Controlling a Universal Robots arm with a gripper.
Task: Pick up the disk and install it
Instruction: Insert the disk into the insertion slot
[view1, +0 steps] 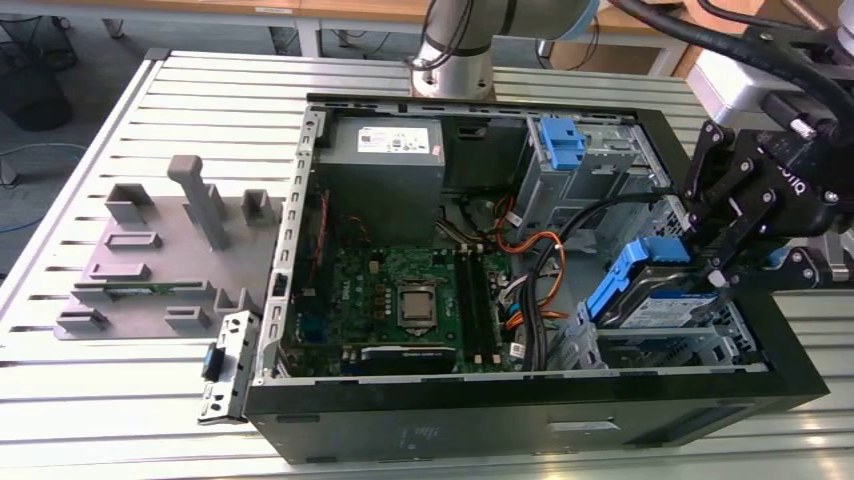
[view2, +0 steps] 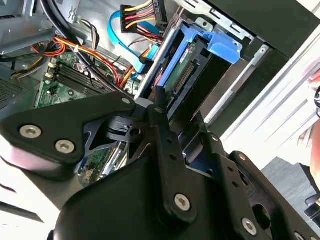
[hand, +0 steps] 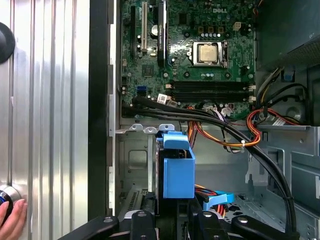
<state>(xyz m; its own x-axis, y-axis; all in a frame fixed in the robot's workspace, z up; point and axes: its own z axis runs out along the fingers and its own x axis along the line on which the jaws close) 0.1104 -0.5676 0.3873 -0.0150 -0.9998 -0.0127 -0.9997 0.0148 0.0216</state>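
Tilted disk (view1: 654, 308) at the drive bay (view1: 667, 350)
The pincer (view1: 717, 280) is clamped on the disk; I'd square its blue carrier (hand: 178, 172) with the bay rails and dodge those cables (hand: 235, 135).

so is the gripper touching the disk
Touching: in the exterior view the gripper pinches the tilted disk at its edge; its fingers flank it in the first wrist view.

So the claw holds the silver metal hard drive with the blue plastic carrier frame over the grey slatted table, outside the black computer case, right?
No. The claw holds the silver metal hard drive with the blue plastic carrier frame inside the black computer case, toward the exterior view's right, not over the grey slatted table. The exterior view shows it.
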